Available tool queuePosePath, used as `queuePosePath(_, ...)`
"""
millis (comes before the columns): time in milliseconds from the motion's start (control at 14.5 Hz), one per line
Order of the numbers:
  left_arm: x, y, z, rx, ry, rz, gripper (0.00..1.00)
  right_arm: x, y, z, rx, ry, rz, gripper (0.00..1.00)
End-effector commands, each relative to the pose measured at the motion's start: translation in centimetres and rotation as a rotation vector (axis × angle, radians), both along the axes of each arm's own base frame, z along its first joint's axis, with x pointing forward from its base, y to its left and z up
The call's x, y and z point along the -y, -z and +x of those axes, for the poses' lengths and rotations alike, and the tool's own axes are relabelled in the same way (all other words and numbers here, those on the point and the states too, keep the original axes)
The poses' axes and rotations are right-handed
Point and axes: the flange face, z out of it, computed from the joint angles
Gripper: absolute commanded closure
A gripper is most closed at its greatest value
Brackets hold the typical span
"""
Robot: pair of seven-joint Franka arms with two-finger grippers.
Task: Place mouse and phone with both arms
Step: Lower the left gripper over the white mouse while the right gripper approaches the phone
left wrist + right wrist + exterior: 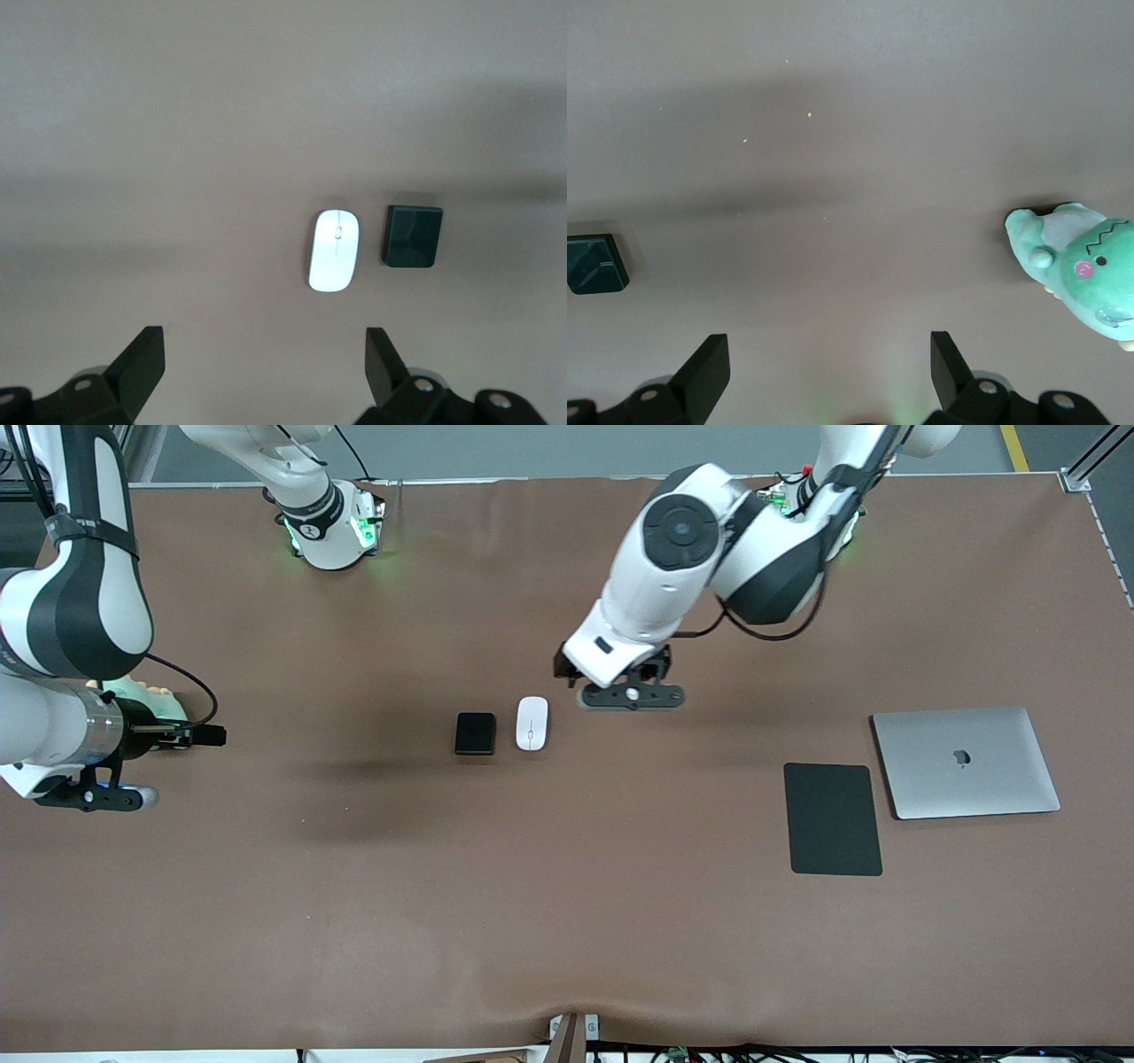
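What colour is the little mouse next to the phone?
White. The mouse shows best in the left wrist view, beside the glossy black phone.

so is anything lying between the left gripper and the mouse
No. In the left wrist view, only bare brown table separates the open left gripper from the mouse.
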Motion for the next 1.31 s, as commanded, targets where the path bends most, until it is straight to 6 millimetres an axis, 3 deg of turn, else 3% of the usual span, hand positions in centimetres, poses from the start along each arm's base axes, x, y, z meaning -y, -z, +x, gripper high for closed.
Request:
queuePosePath(0, 0.9, 0.7, -1.0, -0.006, -0.008, 0.012, 0.00, -0.2, 1.5, -0.3, -0.010, 0.029, 0.027, 0.00)
queuePosePath(276, 2.3, 2.8, -7.5, -0.025, 0.021, 0.049, 0.00, -0.5, 3.2, -0.8, -0.035, 0.087, 0.066, 0.00)
queuePosePath(483, 4.7, 6.4, -9.9, 0.013, 0.018, 0.031, 0.00, -2.2, 4.1, -1.1, -0.050, 0.115, 0.051, 0.00)
queuePosePath(759, 7.1, 9.6, -9.4, 0.081, 0.029, 0.002, 0.00, -3.6, 4.6, -1.3, -0.064, 0.198, 0.038, 0.00)
queuePosePath(828, 8.0, 11.2, -8.9, 0.084, 0.033, 0.012, 0.00, -4.1, 4.9, -1.4, -0.072, 0.216, 0.040, 0.00)
queuePosePath(1103, 11.4, 16.3, -5.5, 0.147, 0.012, 0.057, 0.00, -4.5, 5.6, -1.7, -0.086, 0.232, 0.047, 0.00)
queuePosePath(1241, 11.7, 18.2, -4.5, 0.159, 0.020, 0.075, 0.00, -4.6, 5.7, -1.7, -0.086, 0.232, 0.046, 0.00)
